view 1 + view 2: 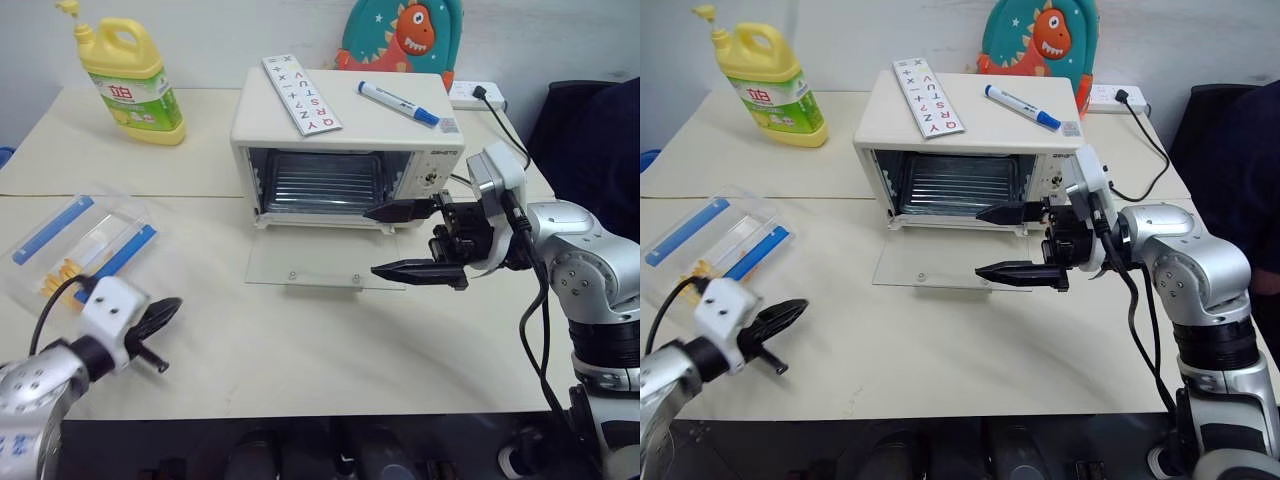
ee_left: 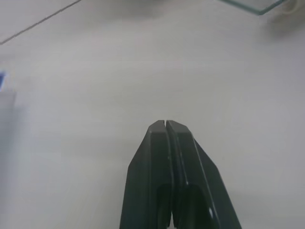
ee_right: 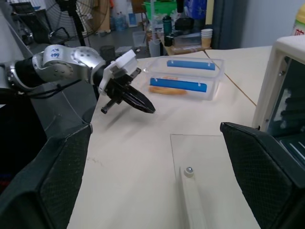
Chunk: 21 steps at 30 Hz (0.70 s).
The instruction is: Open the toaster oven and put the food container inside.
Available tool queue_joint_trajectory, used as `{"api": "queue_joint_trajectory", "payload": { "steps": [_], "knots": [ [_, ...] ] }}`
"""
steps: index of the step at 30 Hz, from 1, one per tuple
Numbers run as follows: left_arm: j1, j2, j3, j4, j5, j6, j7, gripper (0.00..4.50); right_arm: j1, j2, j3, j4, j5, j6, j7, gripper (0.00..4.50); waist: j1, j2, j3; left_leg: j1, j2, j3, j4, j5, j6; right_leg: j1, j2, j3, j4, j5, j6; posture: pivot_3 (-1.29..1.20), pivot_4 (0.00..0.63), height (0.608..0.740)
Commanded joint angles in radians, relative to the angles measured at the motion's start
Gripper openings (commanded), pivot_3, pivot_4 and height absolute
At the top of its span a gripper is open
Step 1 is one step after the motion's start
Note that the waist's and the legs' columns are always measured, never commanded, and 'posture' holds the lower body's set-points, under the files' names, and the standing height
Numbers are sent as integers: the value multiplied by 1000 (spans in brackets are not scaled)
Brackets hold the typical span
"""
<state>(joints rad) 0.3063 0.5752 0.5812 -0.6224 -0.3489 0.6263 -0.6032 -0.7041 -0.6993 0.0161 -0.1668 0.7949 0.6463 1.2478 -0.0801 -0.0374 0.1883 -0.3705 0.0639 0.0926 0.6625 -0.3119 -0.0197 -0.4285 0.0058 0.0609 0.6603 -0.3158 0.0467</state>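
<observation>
The cream-white toaster oven (image 1: 345, 130) stands at the middle back of the table, its glass door (image 1: 320, 262) dropped flat and the wire rack inside showing. The food container (image 1: 80, 245), clear with blue clip strips and yellow-orange food, lies at the table's left, well apart from the oven. My left gripper (image 1: 160, 318) is shut on nothing, low over the table just in front of the container. My right gripper (image 1: 370, 242) is open and hangs above the door's right end, pointing left. The right wrist view shows the container (image 3: 183, 76) and the left gripper (image 3: 143, 104).
A yellow detergent jug (image 1: 130, 80) stands at the back left. A letter card (image 1: 300, 95) and a blue marker (image 1: 397, 103) lie on the oven's top. Behind the oven are a dinosaur toy (image 1: 405, 35) and a power strip (image 1: 475, 95) with a cable.
</observation>
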Motion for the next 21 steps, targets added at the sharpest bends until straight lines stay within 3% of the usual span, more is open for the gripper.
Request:
{"api": "queue_joint_trajectory", "payload": {
  "steps": [1, 4, 8, 15, 18, 21],
  "knots": [
    [85, -163, 357, -176, -313, 137, 150, 49, -73, 35, 25, 71, -25, -42, 70, 4500, -4, 0, 0, 0, 0, 0, 0, 0, 0, 0, 0, 0, 0, 0, 0, 0, 150, 740],
    [120, -206, 507, -193, -498, 220, 285, 841, -106, 56, 49, 121, -54, -64, 116, 4500, 3, 0, 0, 1, 0, -1, 0, 0, 0, 0, 0, -1, 0, 0, 0, 0, 150, 740],
    [59, -182, 622, -68, -648, 342, 552, 2000, -140, 87, 68, 173, -93, -98, 149, 4500, 14, 0, 0, 1, -1, -2, 1, 0, 0, 1, 0, -1, 1, 0, 0, 0, 150, 740],
    [-161, -47, 637, 139, -1017, 411, 1092, 4054, -133, 104, 59, 176, -113, -104, 162, 4500, 24, -3, -1, 1, -1, -2, 1, 0, 0, 1, 0, -1, 1, 0, 0, 0, 150, 740],
    [-218, 36, 594, 249, -1153, 391, 1272, 4054, -114, 105, 51, 157, -114, -101, 150, 4500, 24, -3, -2, 1, -1, -2, 1, 0, -1, 1, -1, -2, 1, 0, -1, 0, 150, 740],
    [-259, 122, 530, 344, -1206, 381, 1341, 4054, -91, 108, 40, 130, -113, -95, 125, 4500, 21, -3, -2, 1, 0, -2, 1, 0, -1, 1, -1, -2, 1, 0, -1, 0, 150, 740]
  ]
}}
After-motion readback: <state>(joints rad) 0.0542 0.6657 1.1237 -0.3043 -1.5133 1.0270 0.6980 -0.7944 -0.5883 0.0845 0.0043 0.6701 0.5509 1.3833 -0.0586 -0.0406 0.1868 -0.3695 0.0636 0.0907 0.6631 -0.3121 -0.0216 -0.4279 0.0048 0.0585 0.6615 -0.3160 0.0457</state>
